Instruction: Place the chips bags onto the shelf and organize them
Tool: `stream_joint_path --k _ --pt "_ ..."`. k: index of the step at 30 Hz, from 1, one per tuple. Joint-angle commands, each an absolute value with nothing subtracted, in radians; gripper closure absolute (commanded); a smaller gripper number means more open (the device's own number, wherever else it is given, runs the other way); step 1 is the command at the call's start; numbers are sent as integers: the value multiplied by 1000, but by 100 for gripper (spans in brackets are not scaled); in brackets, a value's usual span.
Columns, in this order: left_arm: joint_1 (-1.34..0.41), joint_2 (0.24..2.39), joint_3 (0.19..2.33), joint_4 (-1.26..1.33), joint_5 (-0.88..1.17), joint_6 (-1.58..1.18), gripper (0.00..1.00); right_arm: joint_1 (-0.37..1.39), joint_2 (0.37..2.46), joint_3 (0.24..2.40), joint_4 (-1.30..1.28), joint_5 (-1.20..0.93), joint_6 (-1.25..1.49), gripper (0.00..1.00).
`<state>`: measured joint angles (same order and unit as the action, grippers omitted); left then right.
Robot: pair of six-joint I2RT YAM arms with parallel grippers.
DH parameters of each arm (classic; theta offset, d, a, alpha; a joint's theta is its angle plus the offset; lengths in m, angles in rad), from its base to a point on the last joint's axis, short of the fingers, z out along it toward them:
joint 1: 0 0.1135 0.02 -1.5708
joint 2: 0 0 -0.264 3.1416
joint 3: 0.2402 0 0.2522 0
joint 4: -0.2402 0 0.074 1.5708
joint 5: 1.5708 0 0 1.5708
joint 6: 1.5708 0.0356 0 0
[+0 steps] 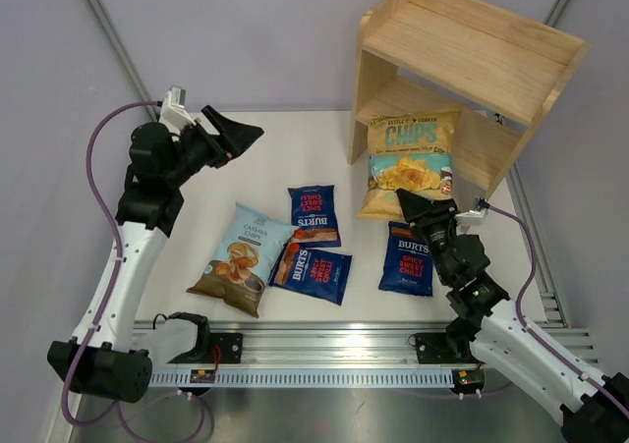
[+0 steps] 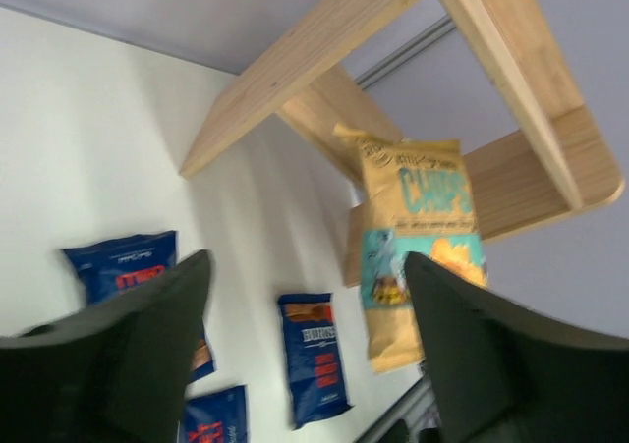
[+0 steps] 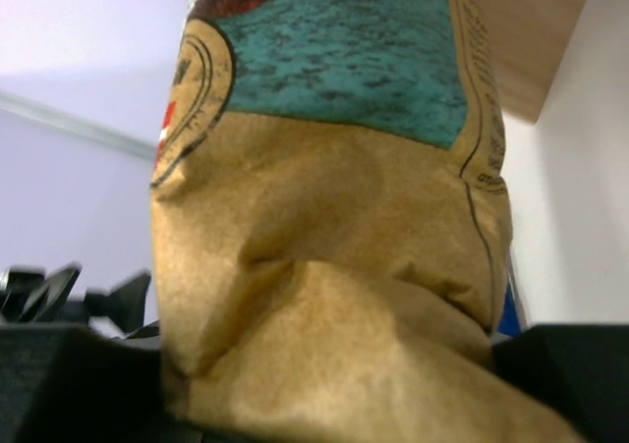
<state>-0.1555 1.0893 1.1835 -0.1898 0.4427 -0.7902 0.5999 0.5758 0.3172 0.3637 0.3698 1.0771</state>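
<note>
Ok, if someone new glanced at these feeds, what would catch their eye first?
The tan-yellow bag, held up in front of the lower tier of the shelf, with the right gripper clamped on its bottom corner. Next, the left gripper hanging wide open and empty, and the Cassava bag and three dark blue bags lying flat mid-table.

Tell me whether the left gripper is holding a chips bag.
No, the left gripper stands wide open with nothing held in it.

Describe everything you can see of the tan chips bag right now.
The tan bag is crinkly, paper-like, with teal "CHIPS" lettering, a teal band and a picture of chips. It stands tilted, top leaning on the lower board of the shelf, creased bottom pinched between the fingers of the right gripper.
</note>
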Motion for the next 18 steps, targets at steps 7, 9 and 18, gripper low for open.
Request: stream_joint_path --k 7,9,18 --pt "-161 916 1157 -426 334 -640 1 558 808 509 590 682 1066 84" --pt "-163 879 1155 -452 325 -624 1 517 859 549 618 680 1087 84" --pt "-169 744 1204 -702 242 -483 1 442 1175 693 730 795 1101 81"
